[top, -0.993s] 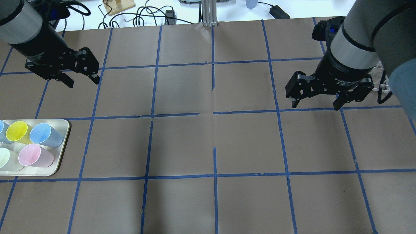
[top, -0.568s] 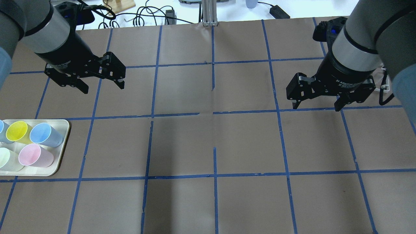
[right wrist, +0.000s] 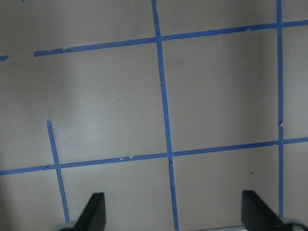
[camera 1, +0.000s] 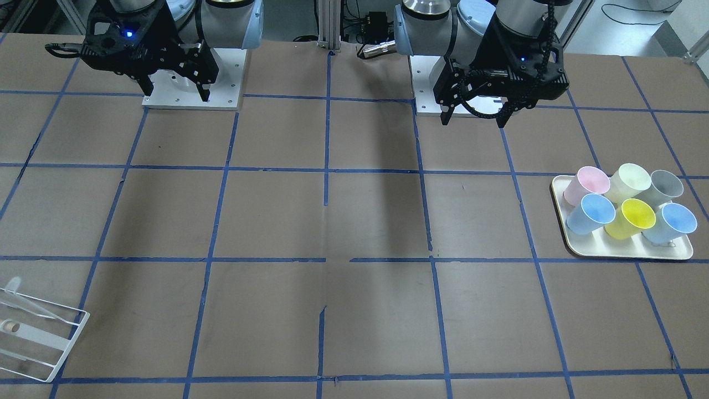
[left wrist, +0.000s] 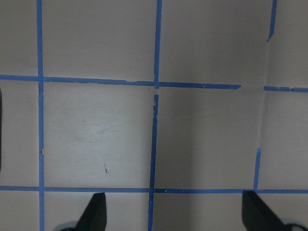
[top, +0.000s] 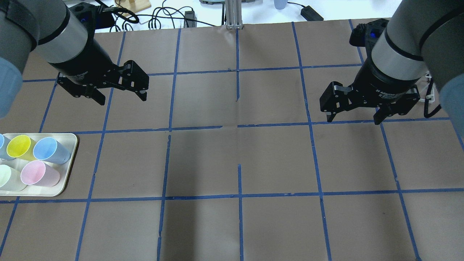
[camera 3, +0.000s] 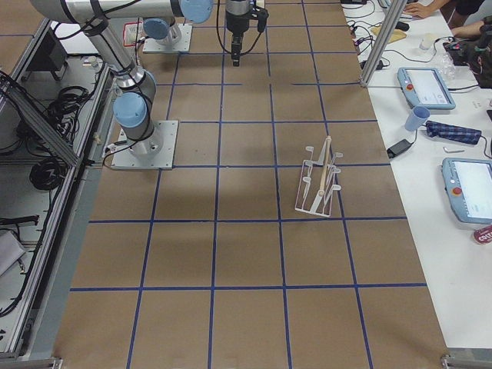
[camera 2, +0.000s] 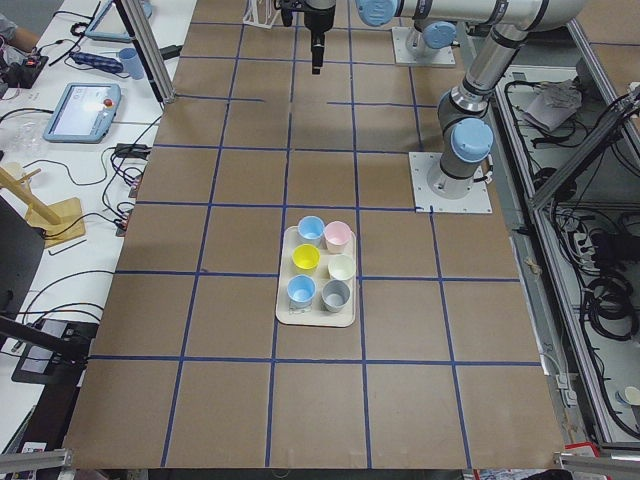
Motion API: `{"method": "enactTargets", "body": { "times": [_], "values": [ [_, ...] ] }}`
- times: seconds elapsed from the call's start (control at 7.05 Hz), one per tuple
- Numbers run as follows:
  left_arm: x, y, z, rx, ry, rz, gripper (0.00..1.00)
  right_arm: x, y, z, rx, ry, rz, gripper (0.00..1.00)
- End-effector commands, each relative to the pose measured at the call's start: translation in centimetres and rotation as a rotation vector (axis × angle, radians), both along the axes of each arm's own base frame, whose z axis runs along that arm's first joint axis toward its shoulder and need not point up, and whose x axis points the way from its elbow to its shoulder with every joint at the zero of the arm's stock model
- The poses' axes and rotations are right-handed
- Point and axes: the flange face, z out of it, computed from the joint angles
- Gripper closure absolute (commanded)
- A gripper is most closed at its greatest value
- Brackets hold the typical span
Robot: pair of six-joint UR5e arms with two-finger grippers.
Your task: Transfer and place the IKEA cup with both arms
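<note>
The lemon-yellow IKEA cup [top: 19, 145] stands upright among other cups on a cream tray [top: 70, 159] at the table's left edge; it also shows in the front view [camera 1: 634, 216] and the left side view [camera 2: 305, 257]. My left gripper [top: 122, 98] is open and empty, hovering over bare table beyond and to the right of the tray, apart from the cups. In the front view it [camera 1: 473, 122] hangs near its base. My right gripper [top: 352, 119] is open and empty over the table's right part [camera 1: 177, 94]. Both wrist views show only taped table.
Around the yellow cup stand two light blue cups [top: 47, 148], a pink cup [top: 34, 173], a pale cream cup [top: 3, 175] and a grey cup [camera 1: 664, 185]. A white wire rack [camera 1: 33, 332] lies at the far right. Cables lie beyond the table's far edge.
My left gripper has moved to the right and a little nearer across the table, still open. My right gripper has barely shifted. The cups have not moved.
</note>
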Motion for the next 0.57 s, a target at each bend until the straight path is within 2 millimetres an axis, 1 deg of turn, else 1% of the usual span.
{"method": "enactTargets", "body": {
  "times": [0.0, 0.43],
  "values": [
    [-0.12, 0.21, 0.12, -0.004, 0.000, -0.004, 0.00, -0.12, -0.01, -0.01, 0.002, 0.000, -0.002, 0.00],
    [-0.12, 0.24, -0.03, -0.001, 0.000, -0.006, 0.00, -0.04, -0.07, 0.20, -0.007, -0.002, 0.024, 0.00]
  ]
}}
